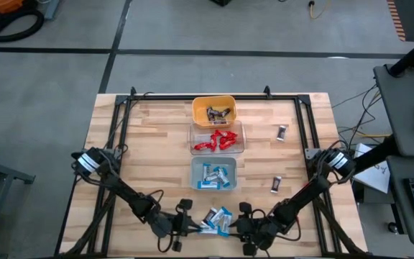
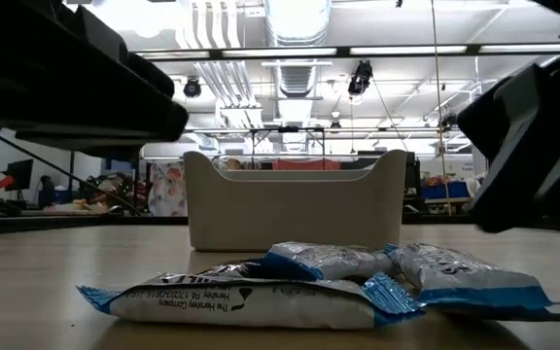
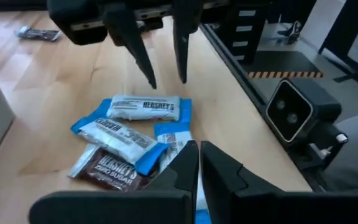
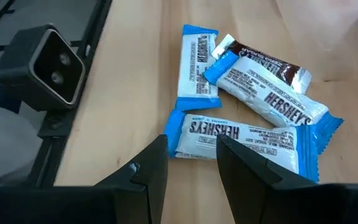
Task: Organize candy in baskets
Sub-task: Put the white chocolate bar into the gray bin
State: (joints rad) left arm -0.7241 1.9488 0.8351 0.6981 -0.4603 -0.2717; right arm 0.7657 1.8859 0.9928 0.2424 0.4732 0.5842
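- A wooden table [image 1: 157, 144] with a black frame along its edges carries three baskets in a row down its middle, from the far edge toward the near edge.
- The yellow-orange basket [image 1: 213, 103] sits nearest the far edge and holds dark-wrapped candy.
- The clear basket [image 1: 240, 137] touches it and holds red-wrapped candy [image 1: 216, 140].
- The pale grey-blue basket [image 1: 194, 175] comes next and holds blue-and-white bars.
- Bare wood lies open to the left of the baskets; on the right side two dark bars lie apart, one [image 1: 282, 132] toward the far right, one [image 1: 277, 184] nearer the near edge.
- A small pile of candy [image 1: 218, 219] lies at the near edge, between the two grippers: blue-and-white bars and one dark brown bar [image 3: 104, 172].
- The left gripper [image 1: 185, 224] is just left of the pile, fingers closed together, holding nothing.
- The right gripper [image 1: 244, 223] is just right of the pile, fingers parted and empty, near a blue-and-white bar [image 4: 241, 134].
- The low view shows the pile in front of the grey-blue basket's wall, with a workshop room behind.
- The wrist views show the printed wrappers and a small camera [image 4: 42, 65] fixed at the table's near edge.
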